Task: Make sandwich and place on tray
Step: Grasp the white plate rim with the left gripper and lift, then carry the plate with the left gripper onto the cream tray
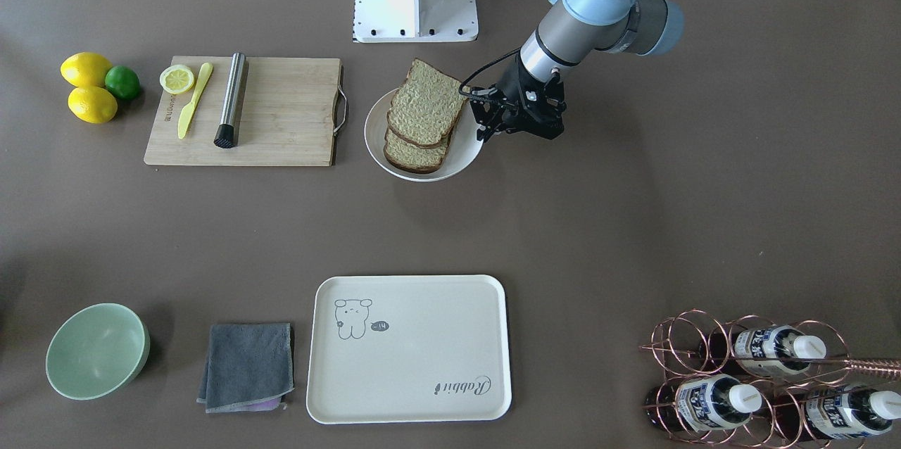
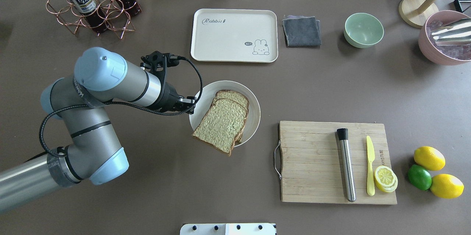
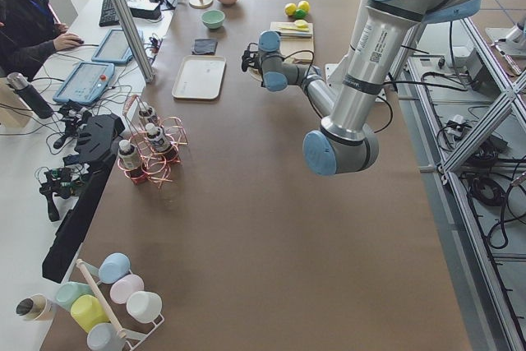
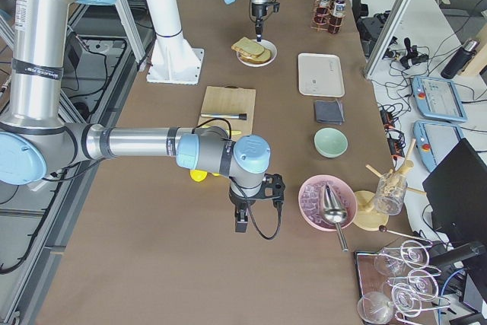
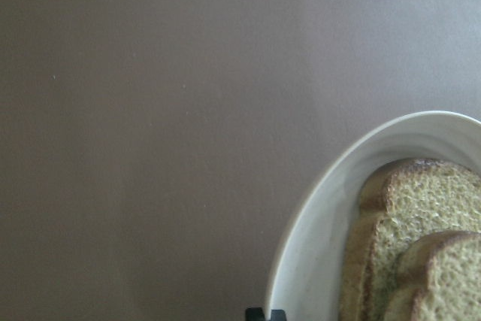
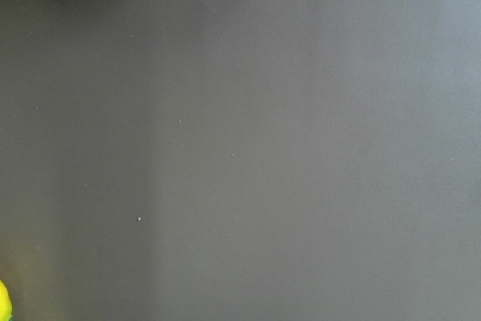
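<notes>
Two brown-crusted speckled bread slices (image 1: 422,115) lie stacked and overlapping on a round white plate (image 1: 461,157); no egg shows. They also show in the overhead view (image 2: 222,122) and the left wrist view (image 5: 421,246). The upper slice hangs over the plate's rim. My left gripper (image 1: 484,131) hangs at the plate's rim beside the bread, fingertips closed on the rim; it also shows in the overhead view (image 2: 191,109). The cream tray (image 1: 408,350) lies bare on the operators' side. My right gripper (image 4: 240,222) shows only in the exterior right view, above the table near the lemons; it is empty, but I cannot tell whether it is open or closed.
A wooden cutting board (image 1: 281,125) holds a lemon half (image 1: 177,79), a yellow knife (image 1: 191,98) and a metal muddler (image 1: 231,100). Two lemons and a lime (image 1: 123,81) lie beyond it. A green bowl (image 1: 95,350), a grey cloth (image 1: 246,364) and a copper bottle rack (image 1: 760,378) flank the tray.
</notes>
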